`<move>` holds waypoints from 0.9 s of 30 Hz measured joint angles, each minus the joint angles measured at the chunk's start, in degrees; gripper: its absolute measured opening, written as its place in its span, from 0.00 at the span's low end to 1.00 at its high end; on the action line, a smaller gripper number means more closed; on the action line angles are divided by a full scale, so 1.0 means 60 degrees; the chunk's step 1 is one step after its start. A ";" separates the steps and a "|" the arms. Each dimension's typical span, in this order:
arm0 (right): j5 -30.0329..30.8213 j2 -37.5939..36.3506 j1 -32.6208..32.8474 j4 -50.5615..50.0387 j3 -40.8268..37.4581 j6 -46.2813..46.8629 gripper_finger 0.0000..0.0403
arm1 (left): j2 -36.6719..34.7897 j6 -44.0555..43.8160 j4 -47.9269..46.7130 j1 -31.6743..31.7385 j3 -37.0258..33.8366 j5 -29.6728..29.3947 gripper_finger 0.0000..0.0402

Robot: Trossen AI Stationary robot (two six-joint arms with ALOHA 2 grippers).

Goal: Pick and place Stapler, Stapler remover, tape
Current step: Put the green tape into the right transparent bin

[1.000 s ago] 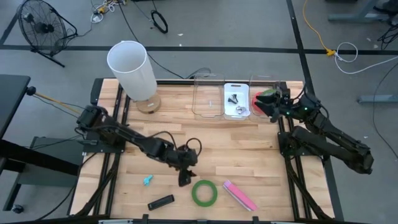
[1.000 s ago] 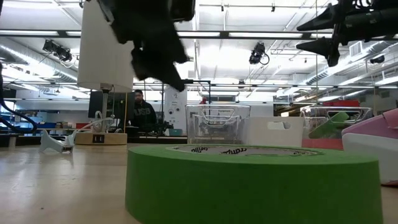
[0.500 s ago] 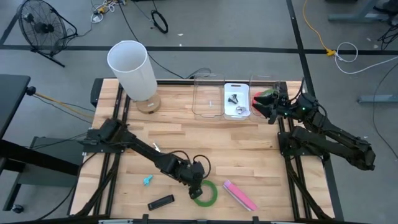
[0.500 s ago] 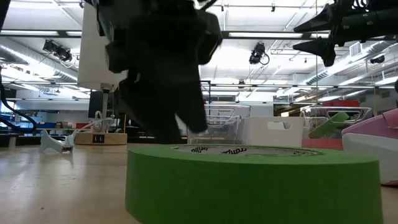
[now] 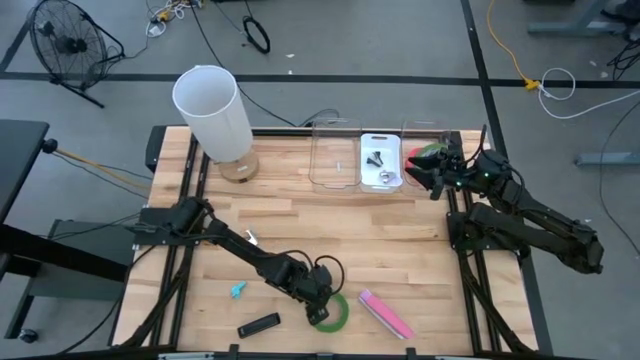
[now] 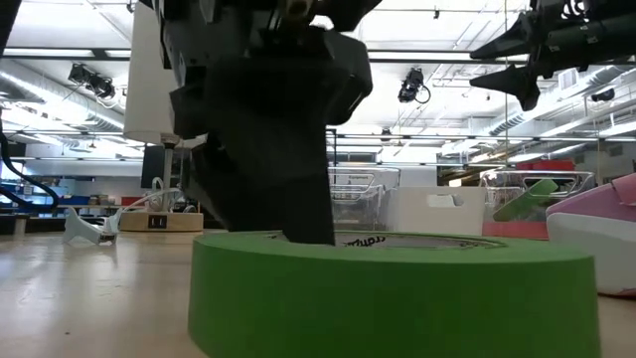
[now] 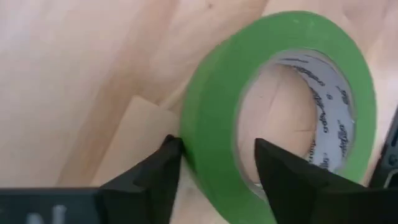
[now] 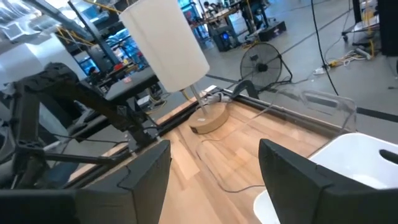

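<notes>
A green tape roll (image 5: 336,314) lies flat on the wooden table near its front edge; it fills the low view (image 6: 397,298). My left gripper (image 5: 321,306) is down over the roll's left side, open. One finger (image 7: 163,169) stands outside the ring wall and the other (image 7: 281,177) stands inside the open centre. My right gripper (image 5: 424,171) hovers open and empty at the far right, beside a clear bin (image 5: 428,135) that holds red and green tape (image 5: 428,153). A pink stapler (image 5: 385,313) lies right of the green roll. My left gripper comes from above, slanting, astride the roll's wall (image 7: 208,134) on its left side. The outer finger lies against the green outer face. Whether the inner finger touches the inner face, I cannot tell. The roll lies flat on the table.
A white lamp (image 5: 213,112) stands at the far left. A clear bin (image 5: 335,160) and a white bin (image 5: 380,150) holding small dark parts stand at the far edge. A black bar (image 5: 259,325) and a small teal piece (image 5: 237,290) lie near the front left.
My left gripper has gone toward the table's near edge and right, then down onto the green roll, until its fingers stand either side of the ring wall. The roll has shifted slightly on the table.
</notes>
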 joint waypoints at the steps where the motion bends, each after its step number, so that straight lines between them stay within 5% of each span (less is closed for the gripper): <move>1: 0.0008 -0.0004 -0.0003 -0.0047 0.0000 0.0000 0.60 | -0.0008 -0.0020 -0.0042 0.0039 -0.0007 -0.0035 0.46; 5: 0.0055 0.0000 0.0004 -0.0126 0.0000 0.0000 0.60 | -0.0061 0.0521 -0.0334 0.0210 0.0111 -0.0030 0.21; 12: 0.0013 0.0000 0.0011 -0.0257 0.0000 0.0020 0.60 | 0.0012 0.1829 -0.2047 0.0662 0.1110 -0.0933 0.21; 21: -0.0585 0.0000 0.0015 -0.0345 0.0000 0.0433 0.60 | -0.0010 0.3728 -0.6871 0.0921 0.4655 -0.5168 0.21; 27: -0.1384 0.0000 0.0021 -0.0341 0.0000 0.0620 0.60 | -0.0024 0.6233 -0.7486 0.1191 0.6828 -0.8559 0.21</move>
